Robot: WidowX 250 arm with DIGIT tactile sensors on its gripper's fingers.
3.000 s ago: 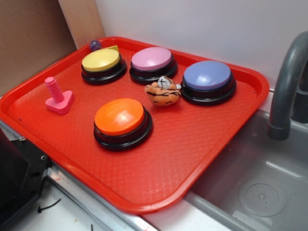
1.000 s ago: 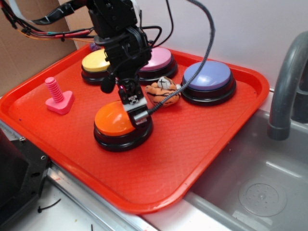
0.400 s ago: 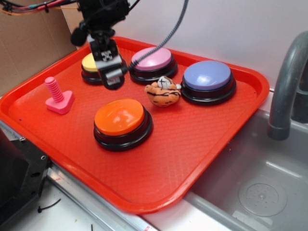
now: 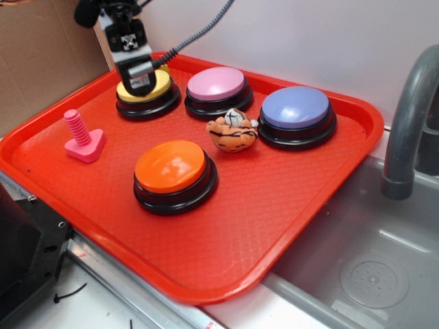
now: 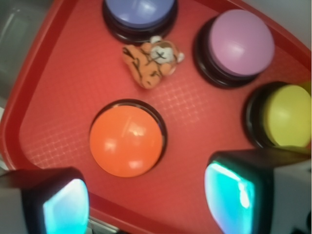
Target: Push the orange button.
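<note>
Now red tray (image 4: 302, 205) w/ orange button (image 4: 170, 166), tiger toy (image 4: 233, 130), pincer (image 5: 146, 204) wide, empty

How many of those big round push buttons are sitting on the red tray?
4: glossy orange dome button near the front, yellow one back left, partly behind the arm, pink one back middle, purple-blue one back right.
</note>
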